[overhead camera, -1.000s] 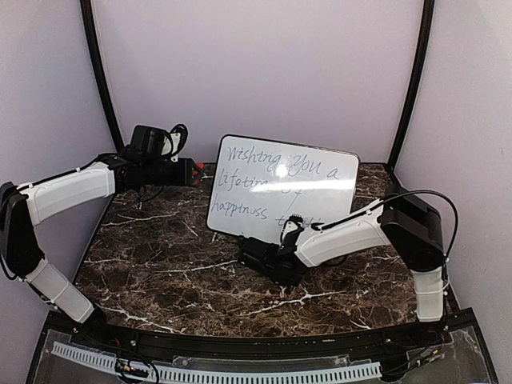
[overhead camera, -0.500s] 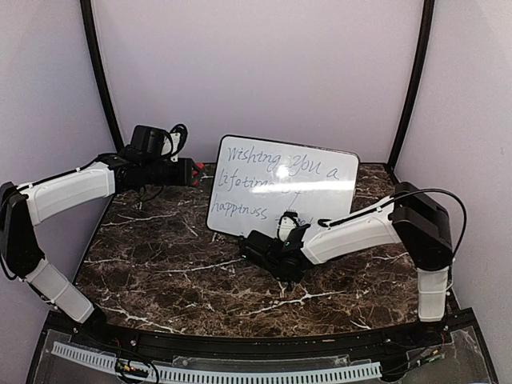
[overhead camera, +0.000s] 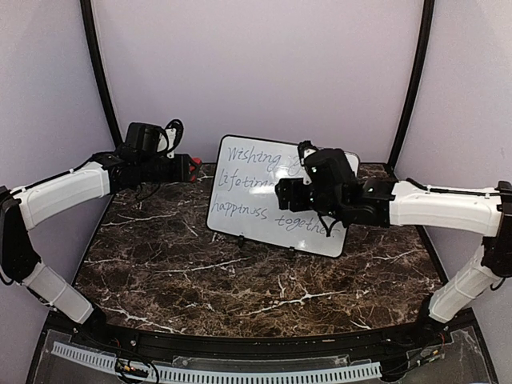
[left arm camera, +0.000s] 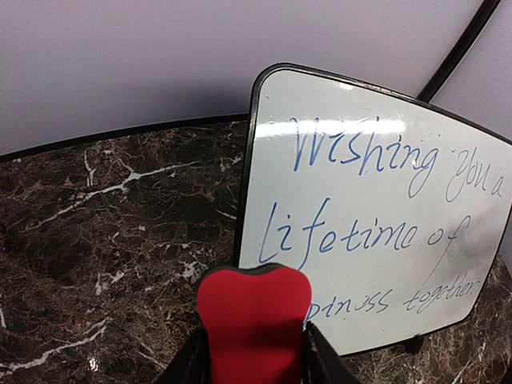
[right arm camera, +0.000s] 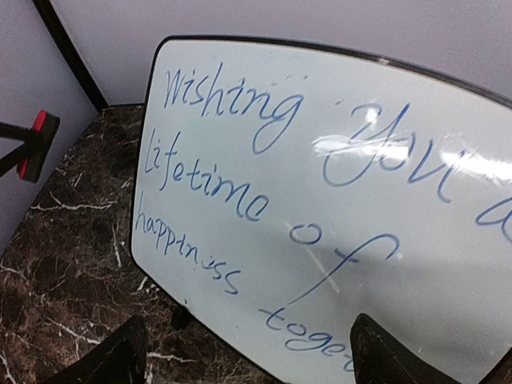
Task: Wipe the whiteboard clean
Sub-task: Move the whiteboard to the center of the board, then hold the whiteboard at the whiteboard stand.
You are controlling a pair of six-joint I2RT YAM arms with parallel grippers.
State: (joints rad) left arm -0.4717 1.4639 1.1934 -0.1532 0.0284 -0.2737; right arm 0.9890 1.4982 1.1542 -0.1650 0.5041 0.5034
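Left jaws clenched on red eraser (left arm camera: 254, 320) beside whiteboard (overhead camera: 240, 200); right jaws released, facing its front.

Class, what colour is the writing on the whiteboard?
Blue. The writing on the whiteboard shows best in the right wrist view.

L claw (overhead camera: 192, 167) aloft, clamped on eraser (left arm camera: 254, 316) | R claw (right arm camera: 248, 356) aloft, jaws wide
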